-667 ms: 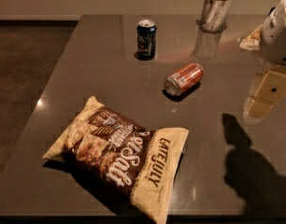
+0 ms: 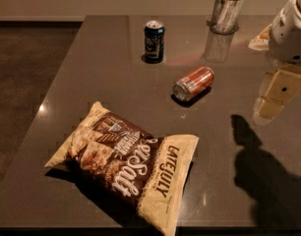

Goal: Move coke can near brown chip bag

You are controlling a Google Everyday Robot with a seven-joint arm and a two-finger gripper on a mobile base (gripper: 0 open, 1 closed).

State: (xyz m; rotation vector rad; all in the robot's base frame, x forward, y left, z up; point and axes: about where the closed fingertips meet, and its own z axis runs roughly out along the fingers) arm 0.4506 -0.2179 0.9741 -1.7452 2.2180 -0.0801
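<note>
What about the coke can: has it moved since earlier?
No: measured against the blue can, the coke can has not moved; the gripper hangs to its right.

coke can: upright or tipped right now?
Tipped. The coke can lies on its side on the table, silver end toward the brown chip bag. The gripper hangs at picture right, apart from it.

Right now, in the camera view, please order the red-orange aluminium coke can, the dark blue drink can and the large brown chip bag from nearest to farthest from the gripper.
From the gripper, above the right side of the table:
1. coke can, on its side, mid-table.
2. dark blue can, upright at the back, and brown chip bag, flat at front left: too close to call.
</note>
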